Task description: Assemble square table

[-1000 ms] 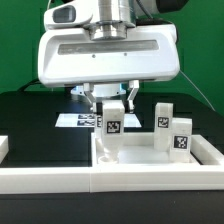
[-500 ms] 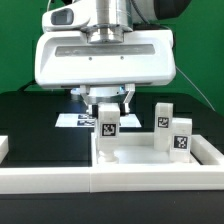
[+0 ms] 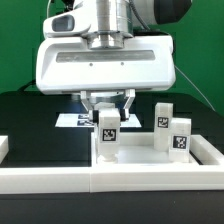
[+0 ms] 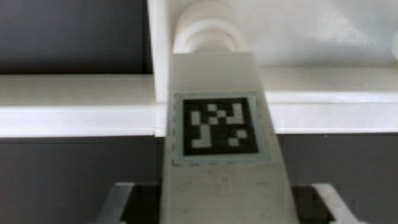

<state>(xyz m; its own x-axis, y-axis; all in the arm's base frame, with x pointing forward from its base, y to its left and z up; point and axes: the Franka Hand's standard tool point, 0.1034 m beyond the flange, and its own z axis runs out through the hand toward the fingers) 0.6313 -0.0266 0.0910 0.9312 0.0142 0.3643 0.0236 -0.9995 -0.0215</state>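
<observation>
We see the black table surface (image 3: 30, 120) filling the lower scene, and we take the white square top (image 3: 205, 150) with its raised rim as our landmark; it lies at the front of the exterior view, its rim running along the near edge. Above its front corner on the exterior view's left hangs the arm's broad white wrist housing (image 3: 108, 60). Beyond the top, flat on the black surface, lies the marker board (image 3: 72, 120), partly hidden behind the arm. Under the housing the gripper (image 3: 108, 112) reaches down, and we find its jaws closed on one leg (image 3: 108, 135), which stands upright, tag facing the camera, its lower end inside the top near that left front corner. In the wrist view this leg (image 4: 217, 120) fills the middle between the fingers (image 4: 125, 200). Two other legs (image 3: 162, 122) (image 3: 180, 137) stand upright inside the top toward the exterior view's right, just beside each other and well apart from the gripper.
</observation>
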